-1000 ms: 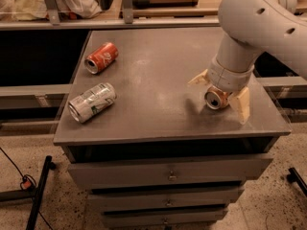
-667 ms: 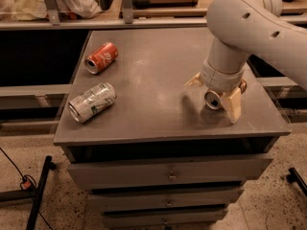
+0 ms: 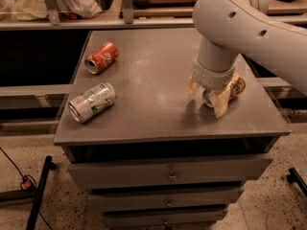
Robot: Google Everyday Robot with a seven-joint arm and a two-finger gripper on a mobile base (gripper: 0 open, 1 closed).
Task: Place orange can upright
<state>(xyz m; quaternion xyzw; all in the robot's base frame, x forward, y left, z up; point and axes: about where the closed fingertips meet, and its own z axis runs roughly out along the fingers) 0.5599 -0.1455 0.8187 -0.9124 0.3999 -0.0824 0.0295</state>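
Observation:
The orange can (image 3: 234,86) lies on its side near the right edge of the grey cabinet top (image 3: 153,80). It is coppery with pale patches, and its silver end faces front-left. My gripper (image 3: 207,95) hangs down over that end of the can with its cream fingers spread. One finger (image 3: 193,86) stands left of the can and the other (image 3: 221,102) stands in front of it. The fingers are open and not closed on the can. My wrist hides part of the can's body.
A red can with white script (image 3: 101,57) lies on its side at the back left. A silver-white can with green marks (image 3: 92,102) lies on its side at the front left. The cabinet's right edge (image 3: 276,104) is close to the orange can. Drawers sit below.
My gripper has shifted a little to the left and the big arm link has swung lower across the view. The orange can still lies on its side in the same spot.

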